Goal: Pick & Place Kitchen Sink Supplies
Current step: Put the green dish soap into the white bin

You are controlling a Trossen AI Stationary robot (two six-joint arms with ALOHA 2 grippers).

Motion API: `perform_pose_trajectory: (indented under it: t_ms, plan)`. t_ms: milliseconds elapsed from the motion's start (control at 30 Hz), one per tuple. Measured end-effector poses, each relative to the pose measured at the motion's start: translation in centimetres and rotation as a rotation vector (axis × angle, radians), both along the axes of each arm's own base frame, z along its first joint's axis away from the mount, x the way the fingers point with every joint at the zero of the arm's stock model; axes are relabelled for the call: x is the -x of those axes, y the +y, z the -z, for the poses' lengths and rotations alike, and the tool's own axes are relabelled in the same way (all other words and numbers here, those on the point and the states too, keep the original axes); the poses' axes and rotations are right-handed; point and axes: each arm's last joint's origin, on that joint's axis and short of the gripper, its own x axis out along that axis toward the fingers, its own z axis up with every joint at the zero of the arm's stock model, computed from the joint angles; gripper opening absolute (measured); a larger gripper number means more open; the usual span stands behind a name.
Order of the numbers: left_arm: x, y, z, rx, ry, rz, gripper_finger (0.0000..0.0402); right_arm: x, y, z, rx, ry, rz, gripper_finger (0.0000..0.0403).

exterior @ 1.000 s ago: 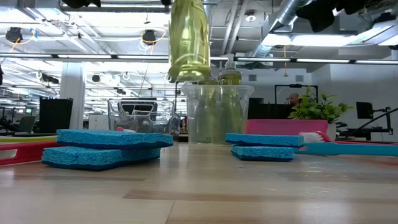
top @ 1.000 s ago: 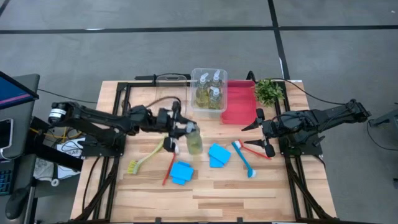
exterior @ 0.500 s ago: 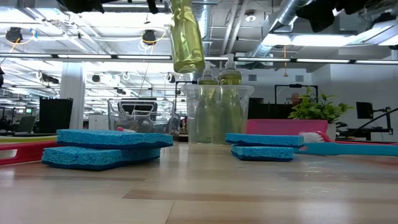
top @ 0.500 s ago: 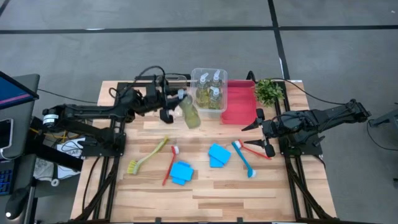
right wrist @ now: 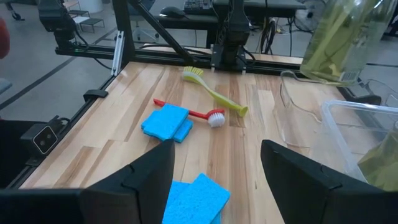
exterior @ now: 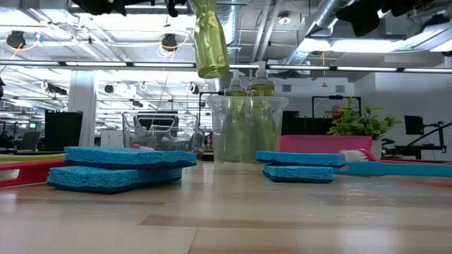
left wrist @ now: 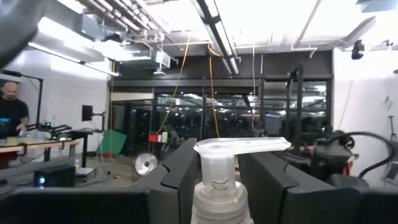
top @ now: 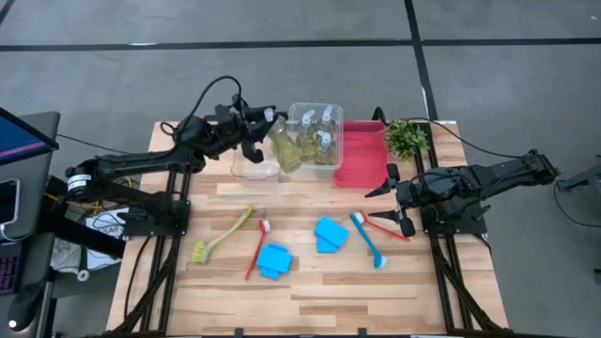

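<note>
Table (top: 310, 291), clear bin (top: 315, 134) of bottles at its back, left gripper (top: 264, 137) clamped on a tilted bottle (top: 285, 150) in the air just left of that bin, right gripper (top: 398, 195) agape right of it, sponges (top: 329, 234) and brushes (top: 366, 238) in front

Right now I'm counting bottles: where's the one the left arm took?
In the high view, the left gripper holds the bottle tilted in the air at the clear bin's left edge.

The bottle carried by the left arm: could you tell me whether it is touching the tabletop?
Apart. The low view shows the bottle hanging well above the tabletop, with open background beneath its base; the left pincer holds it aloft.
</note>
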Motion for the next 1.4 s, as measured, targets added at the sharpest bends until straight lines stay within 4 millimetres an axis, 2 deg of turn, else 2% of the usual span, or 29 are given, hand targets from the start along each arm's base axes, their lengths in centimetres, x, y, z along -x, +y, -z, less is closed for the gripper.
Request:
perform_pose_trajectory:
  t_ms: [200,567,1067,1400]
  plan:
    - [-0.9,1.6,0.4,0.010,0.025,-0.040,0.0104,0.0,0.0,0.0,0.007,-0.001,-0.002,0.0232]
    - [-3.8,4.1,1.6,0.035,0.082,-0.081,0.0107,0.0,0.0,0.0,0.007,-0.001,-0.002,0.0232]
    - [-5.6,5.2,3.5,0.057,0.139,-0.091,0.0108,0.0,0.0,0.0,0.008,0.000,-0.003,0.0232]
    - [-5.9,5.1,4.0,0.072,0.182,-0.088,0.0108,0.0,0.0,0.0,0.008,0.001,-0.003,0.0232]
